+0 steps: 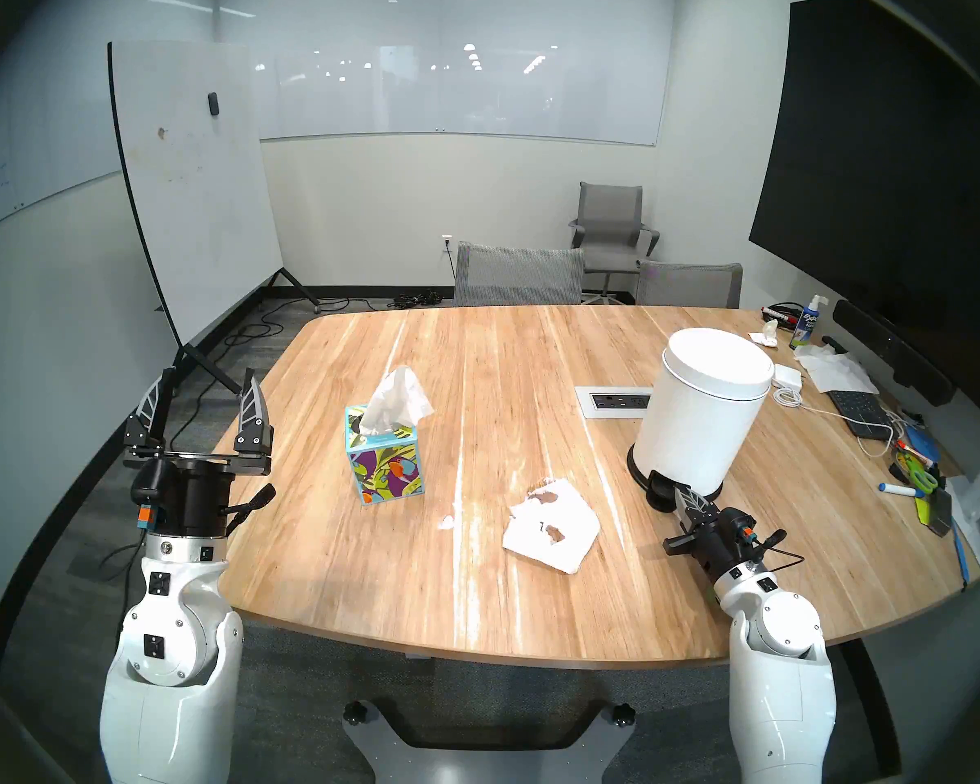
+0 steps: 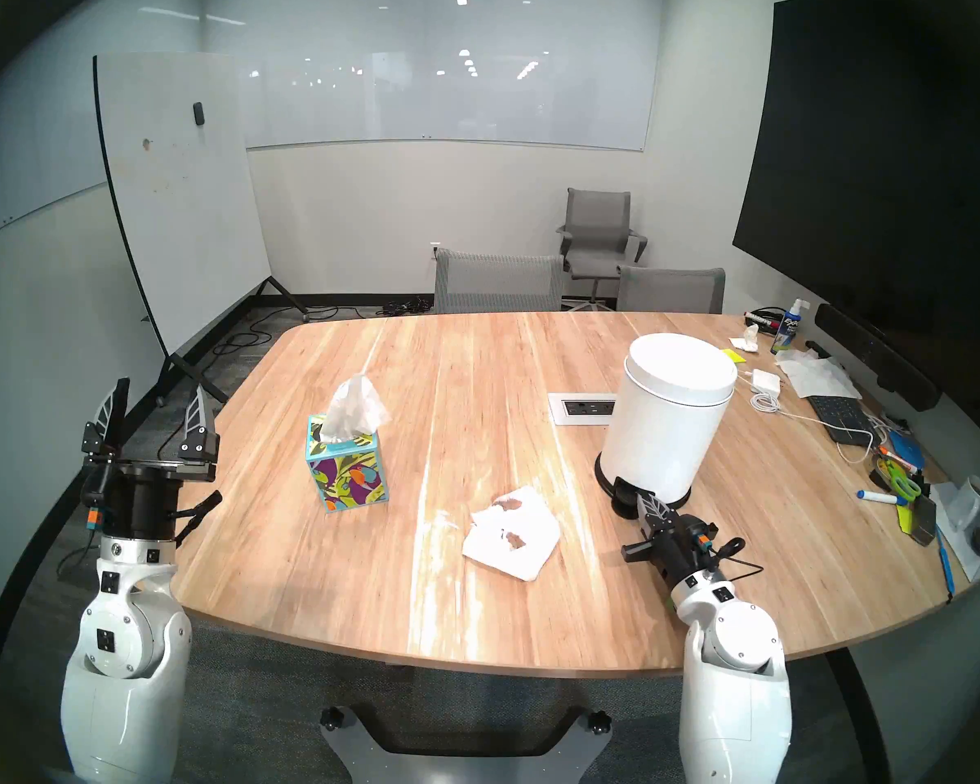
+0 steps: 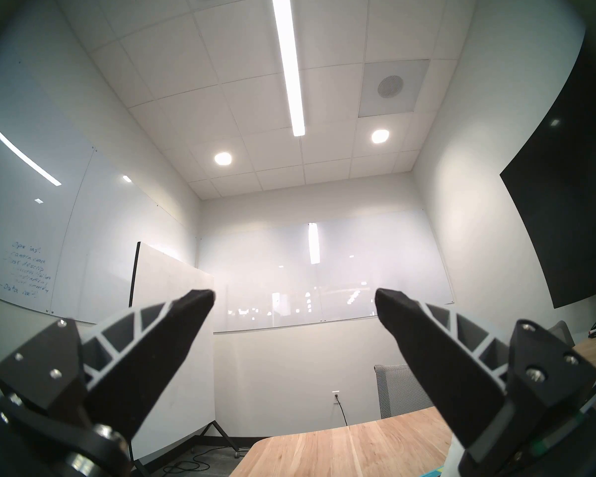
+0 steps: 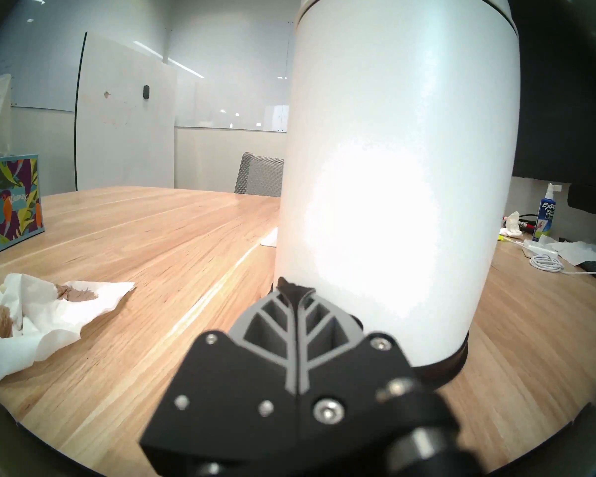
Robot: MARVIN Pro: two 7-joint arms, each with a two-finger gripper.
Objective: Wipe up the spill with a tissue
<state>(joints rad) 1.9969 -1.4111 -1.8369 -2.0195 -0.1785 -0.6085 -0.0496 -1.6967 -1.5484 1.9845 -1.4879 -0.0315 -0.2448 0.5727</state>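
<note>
On the wood surface (image 1: 363, 585), the stained tissue (image 1: 553, 525) lies flat, to the left of the right gripper (image 1: 683, 497), which is pinched closed, empty, at the trash can (image 1: 702, 409) pedal. Left gripper (image 1: 202, 404) is wide, farther off.

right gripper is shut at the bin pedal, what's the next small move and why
Probably press down on the pedal: the shut right gripper sits at it, the white bin has its lid closed, and the stained tissue lies loose on the table.
</note>
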